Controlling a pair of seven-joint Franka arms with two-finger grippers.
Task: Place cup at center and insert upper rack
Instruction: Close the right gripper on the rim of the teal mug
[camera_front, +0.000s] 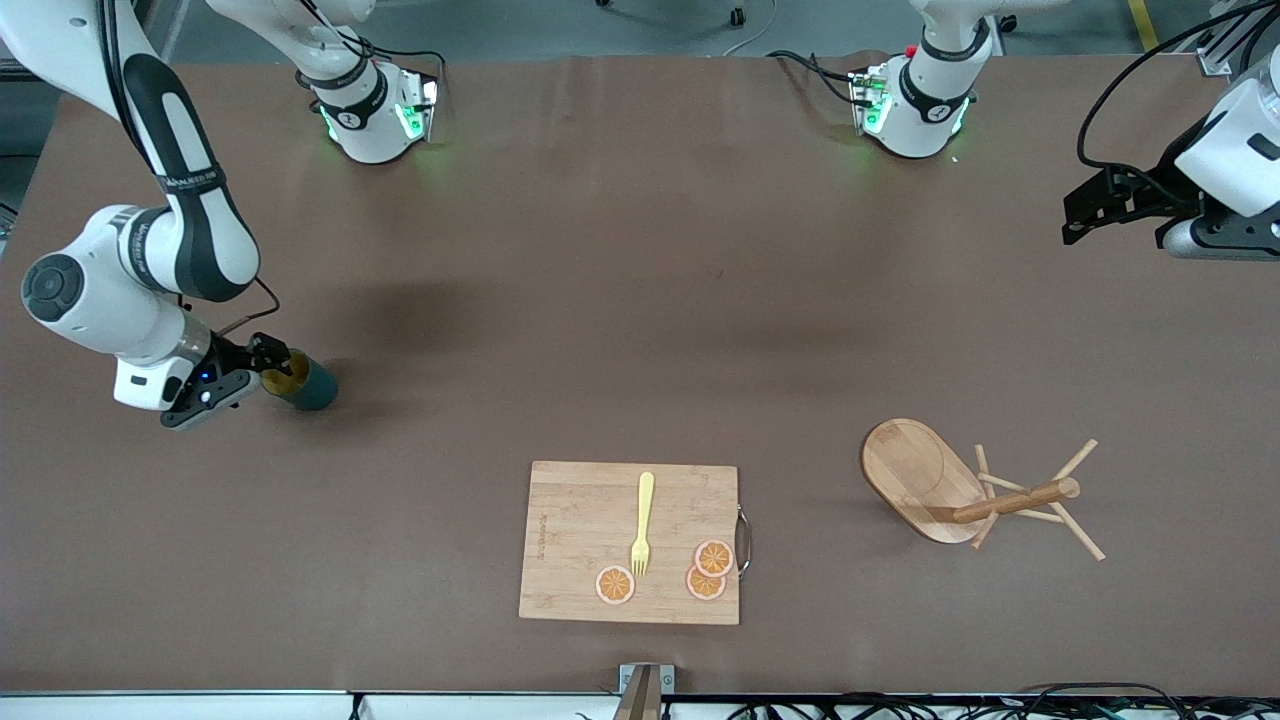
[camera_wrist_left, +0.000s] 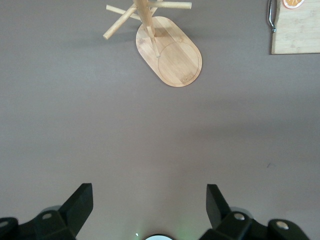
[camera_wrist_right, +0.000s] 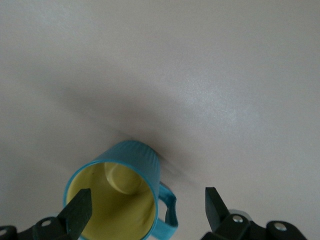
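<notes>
Cup-fetching step. Right gripper (camera_front: 262, 372) wide open around cup (camera_front: 300, 380) at the right arm's end of table (camera_front: 640, 300), not yet closed. Next: close on rim, carry to center. Left gripper (camera_wrist_left: 149, 205) open, empty, waiting; rack (camera_front: 975, 490) untouched.

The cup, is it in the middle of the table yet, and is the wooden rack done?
Nothing looks done yet. The cup sits at the right arm's end of the table, with the right tool open around its rim. The upper rack stands untouched; the left tool waits open above the table. Both steps remain.
</notes>
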